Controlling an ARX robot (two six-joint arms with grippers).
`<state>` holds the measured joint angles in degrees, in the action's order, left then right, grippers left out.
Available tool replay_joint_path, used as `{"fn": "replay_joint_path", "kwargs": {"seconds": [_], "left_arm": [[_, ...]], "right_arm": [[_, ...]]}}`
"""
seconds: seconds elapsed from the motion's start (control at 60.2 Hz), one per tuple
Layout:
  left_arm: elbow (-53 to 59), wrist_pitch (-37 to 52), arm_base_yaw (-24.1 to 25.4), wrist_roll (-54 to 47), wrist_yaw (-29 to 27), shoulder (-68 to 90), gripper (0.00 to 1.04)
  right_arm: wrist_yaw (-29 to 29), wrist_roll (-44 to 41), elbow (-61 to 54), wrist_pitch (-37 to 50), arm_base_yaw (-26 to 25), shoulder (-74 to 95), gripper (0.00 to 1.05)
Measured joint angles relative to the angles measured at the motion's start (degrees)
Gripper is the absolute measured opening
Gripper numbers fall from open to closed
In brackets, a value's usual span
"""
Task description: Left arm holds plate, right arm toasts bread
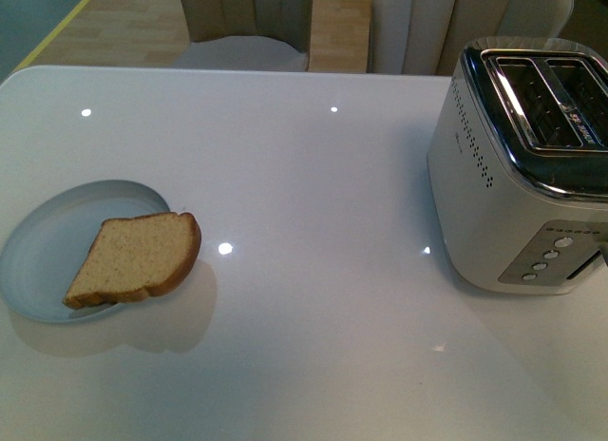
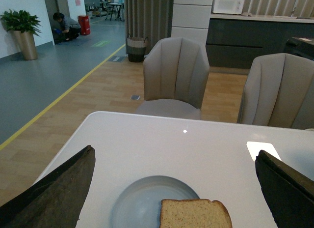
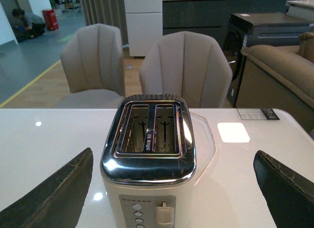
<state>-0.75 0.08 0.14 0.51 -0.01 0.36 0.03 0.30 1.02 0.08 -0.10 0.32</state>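
A pale blue plate point(image 1: 57, 237) lies at the table's left front, with the slice of bread point(image 1: 138, 258) resting on its right side and overhanging the rim. In the left wrist view the plate point(image 2: 142, 201) and bread point(image 2: 195, 214) lie between the wide-open fingers point(image 2: 54, 196) of my left gripper point(image 2: 171, 188), which holds nothing. My right gripper point(image 3: 171, 191) is open too, its dark fingers point(image 3: 284, 188) standing either side of the toaster point(image 3: 149, 164). Both toaster slots are empty. Neither arm shows in the front view.
The cream and chrome toaster point(image 1: 522, 165) stands at the table's right, its buttons and lever facing me. Two beige chairs point(image 2: 176, 75) stand behind the white table point(image 1: 323, 194). A sofa point(image 3: 279, 80) is at the far right.
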Motion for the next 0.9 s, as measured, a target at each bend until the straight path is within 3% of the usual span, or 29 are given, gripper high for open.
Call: {"fn": "replay_joint_path", "kwargs": {"seconds": [0.465, 0.565, 0.631, 0.764, 0.897], "left_arm": [[0.00, 0.00, 0.00, 0.00, 0.00, 0.00, 0.98], [-6.27, -15.43, 3.34, 7.32, 13.03, 8.96, 0.98], [-8.11, -19.98, 4.48, 10.62, 17.00, 14.58, 0.98], [-9.57, -14.56, 9.38, 12.20, 21.99, 24.55, 0.98], [-11.63, -0.52, 15.63, 9.75, 26.27, 40.09, 0.98]], "right_arm": [[0.00, 0.00, 0.02, 0.00, 0.00, 0.00, 0.96], [-0.13, 0.00, 0.00, 0.00, 0.00, 0.00, 0.96], [-0.04, -0.02, 0.00, 0.00, 0.00, 0.00, 0.96], [-0.02, 0.00, 0.00, 0.00, 0.00, 0.00, 0.96], [-0.02, -0.02, 0.00, 0.00, 0.00, 0.00, 0.96]]}}
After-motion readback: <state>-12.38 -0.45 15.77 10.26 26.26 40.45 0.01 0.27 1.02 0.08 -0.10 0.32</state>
